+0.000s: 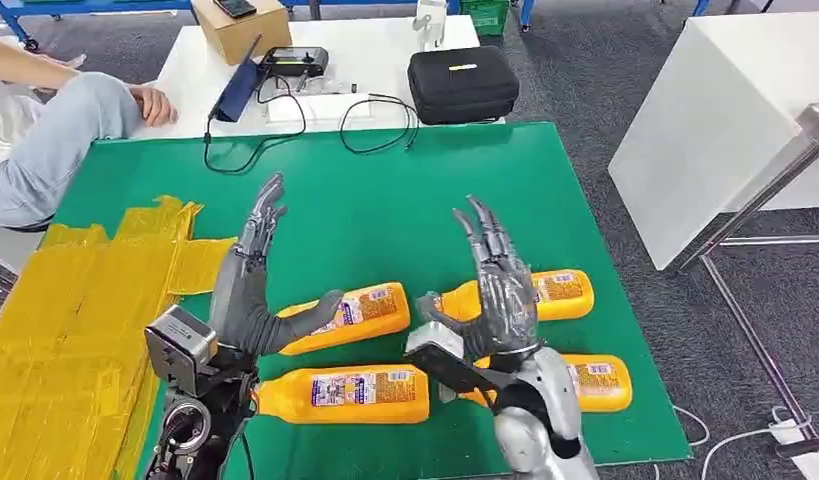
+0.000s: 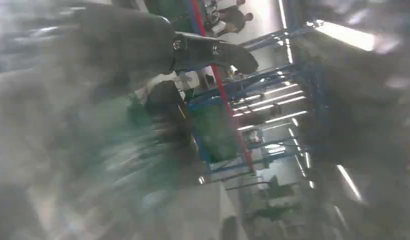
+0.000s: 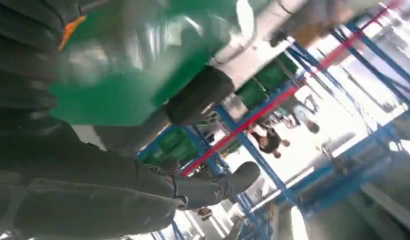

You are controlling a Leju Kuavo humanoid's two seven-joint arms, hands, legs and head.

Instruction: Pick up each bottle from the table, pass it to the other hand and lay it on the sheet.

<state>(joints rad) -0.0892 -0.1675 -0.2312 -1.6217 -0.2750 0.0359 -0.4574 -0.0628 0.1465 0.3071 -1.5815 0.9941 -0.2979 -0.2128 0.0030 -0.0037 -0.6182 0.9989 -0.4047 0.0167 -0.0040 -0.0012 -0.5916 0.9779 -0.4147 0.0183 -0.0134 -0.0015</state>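
Several orange bottles lie on the green table (image 1: 385, 200): one (image 1: 360, 312) by my left thumb, one (image 1: 345, 393) at the near edge, one (image 1: 550, 292) behind my right hand, one (image 1: 597, 382) at the near right. My left hand (image 1: 250, 285) is raised with fingers straight and apart, holding nothing. My right hand (image 1: 493, 285) is also raised, fingers spread upward, empty. The yellow sheet (image 1: 80, 320) covers the table's left part. The left wrist view is blurred; a dark fingertip (image 2: 238, 57) shows. In the right wrist view the thumb (image 3: 218, 186) sticks out free.
A person (image 1: 45, 130) sits at the far left, one hand on the white table (image 1: 385, 50) behind. That table bears a black case (image 1: 462, 83), a cardboard box (image 1: 240, 25), cables and a device. A white bench (image 1: 725, 120) stands to the right.
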